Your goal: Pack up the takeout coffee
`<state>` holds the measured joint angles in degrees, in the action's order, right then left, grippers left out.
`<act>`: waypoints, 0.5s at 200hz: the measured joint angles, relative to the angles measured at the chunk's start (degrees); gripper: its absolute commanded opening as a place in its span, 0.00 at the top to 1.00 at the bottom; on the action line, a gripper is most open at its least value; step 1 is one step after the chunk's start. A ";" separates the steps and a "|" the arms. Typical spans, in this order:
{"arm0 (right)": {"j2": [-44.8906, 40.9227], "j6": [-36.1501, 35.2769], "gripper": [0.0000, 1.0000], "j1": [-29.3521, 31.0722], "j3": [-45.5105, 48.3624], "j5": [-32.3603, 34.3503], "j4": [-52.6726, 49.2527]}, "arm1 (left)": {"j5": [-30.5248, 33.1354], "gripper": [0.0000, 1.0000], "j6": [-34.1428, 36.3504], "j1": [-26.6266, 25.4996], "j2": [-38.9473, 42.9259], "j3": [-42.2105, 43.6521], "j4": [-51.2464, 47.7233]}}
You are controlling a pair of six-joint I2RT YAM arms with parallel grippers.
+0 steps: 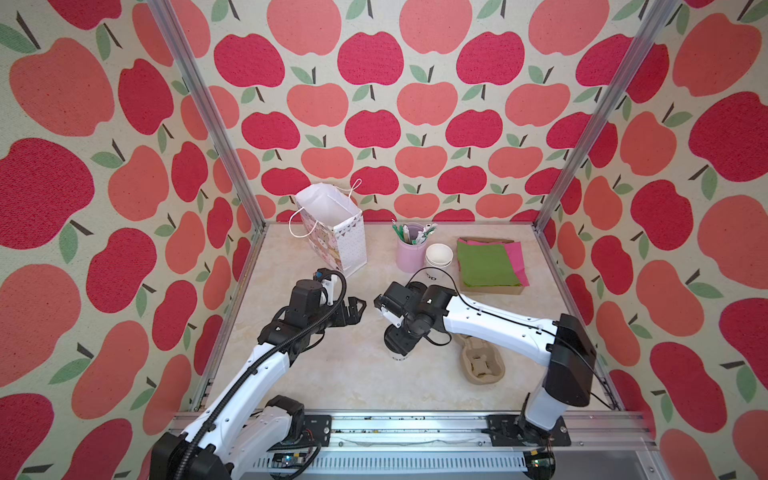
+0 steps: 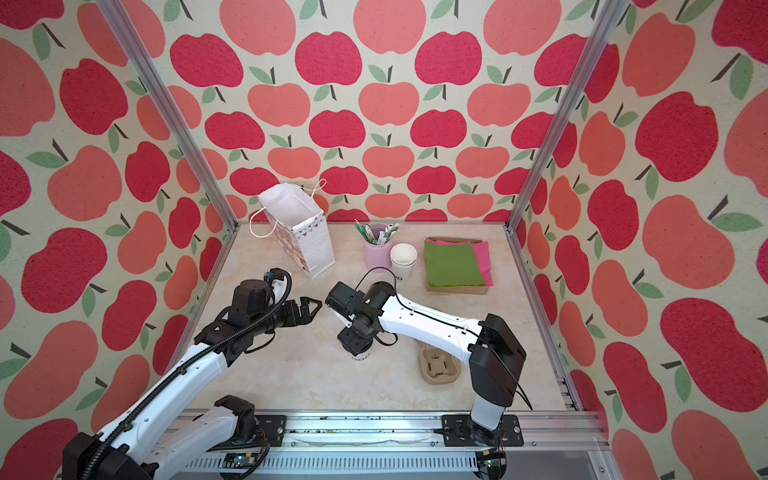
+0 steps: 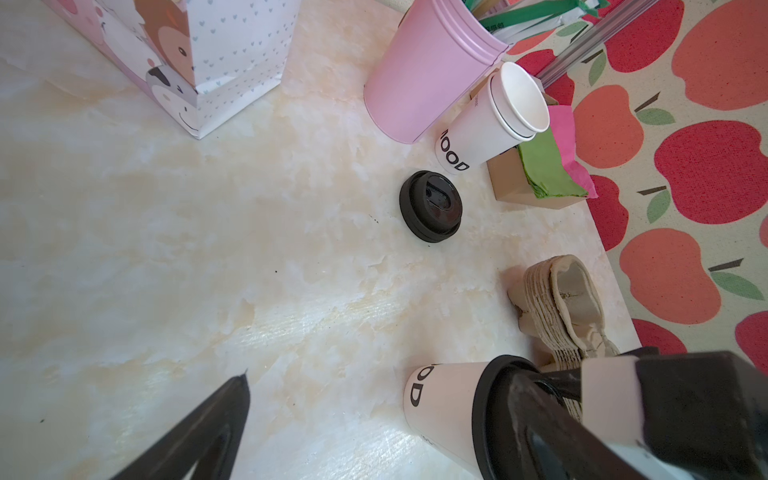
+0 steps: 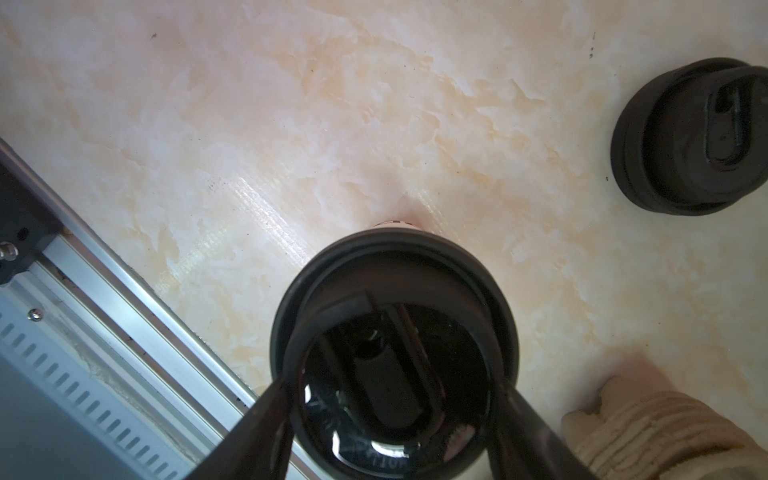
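A marble-patterned table sits inside an enclosure lined with apple-print wallpaper, and two white and black robot arms reach in from the near edge.

The takeout coffee, a white paper cup with black lettering and a black sip lid, stands upright on the table towards the front, a little right of centre. In both top views the right arm's wrist hides it almost completely. The right gripper points straight down over the cup. Its two dark fingers press against opposite sides of the lid, grasping it.

The left gripper hovers above the table to the left of the cup, with its jaws spread wide and nothing between them.

A tan pulp carrier lies just to the right of the cup. A spare black lid rests on the table further back (the right arm covers it in both top views).

Along the back edge, from left to right, are:
- an open gift bag printed with cartoon animals
- a pink holder of stirrers
- a short stack of empty white cups
- a box of green and pink napkins
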<state>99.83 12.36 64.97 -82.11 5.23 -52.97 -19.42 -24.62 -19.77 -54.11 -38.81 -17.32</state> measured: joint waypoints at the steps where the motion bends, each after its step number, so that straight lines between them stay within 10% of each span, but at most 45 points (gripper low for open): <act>1: 0.00 0.00 0.44 0.00 0.00 0.00 0.00 | -0.09 0.02 0.00 0.02 0.02 0.00 0.00; 100: 0.17 0.00 0.44 0.28 0.00 0.68 -0.04 | -20.22 0.36 -4.70 -1.11 -0.70 5.46 2.45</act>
<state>100.01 12.36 65.25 -82.11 5.91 -53.01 -39.64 -29.32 -20.88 -54.81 -33.34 -14.87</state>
